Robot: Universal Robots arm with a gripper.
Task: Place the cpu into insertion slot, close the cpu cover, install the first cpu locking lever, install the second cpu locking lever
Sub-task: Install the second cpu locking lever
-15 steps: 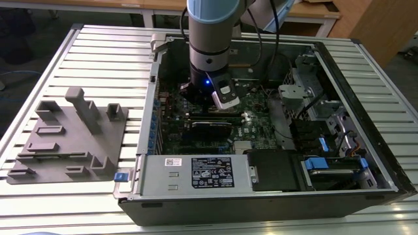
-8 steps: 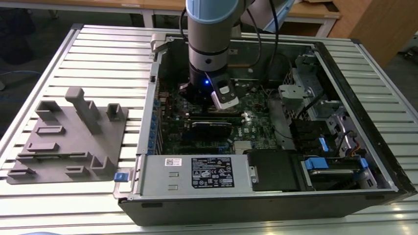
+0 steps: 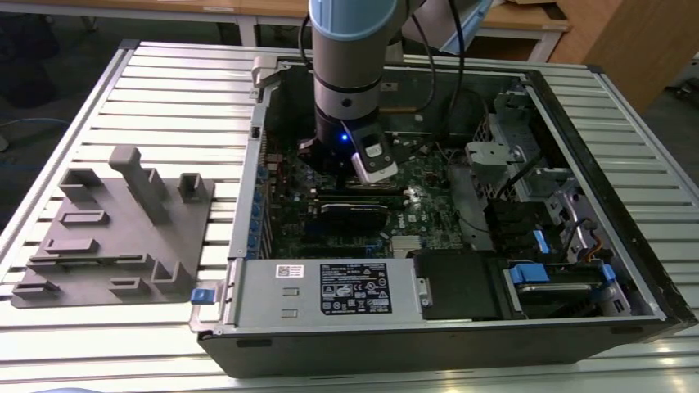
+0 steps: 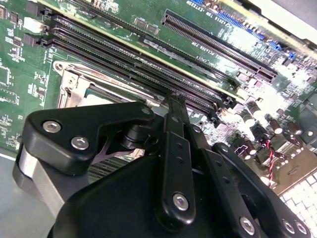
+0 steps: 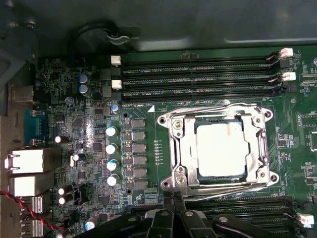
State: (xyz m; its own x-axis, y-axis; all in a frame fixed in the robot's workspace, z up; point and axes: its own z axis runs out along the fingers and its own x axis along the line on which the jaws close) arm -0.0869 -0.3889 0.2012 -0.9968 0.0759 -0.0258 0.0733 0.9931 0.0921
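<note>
The cpu (image 5: 221, 148) is lying flat inside the insertion slot (image 5: 173, 148) on the green board (image 5: 64, 74). The cpu cover (image 5: 260, 148) is lying down flat around it, and thin metal levers are running along its edges. The claw (image 5: 173, 206) is hanging just beside the slot with its fingers pressed together, holding nothing. The computer case (image 3: 459, 344) is lying open on the table (image 3: 164, 82).

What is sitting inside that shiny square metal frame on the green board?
Through the window of the cpu cover in the first wrist view you see the cpu, its dull silver top facing up. The insertion slot beneath it is covered by the chip, so its contacts cannot be seen.
</note>
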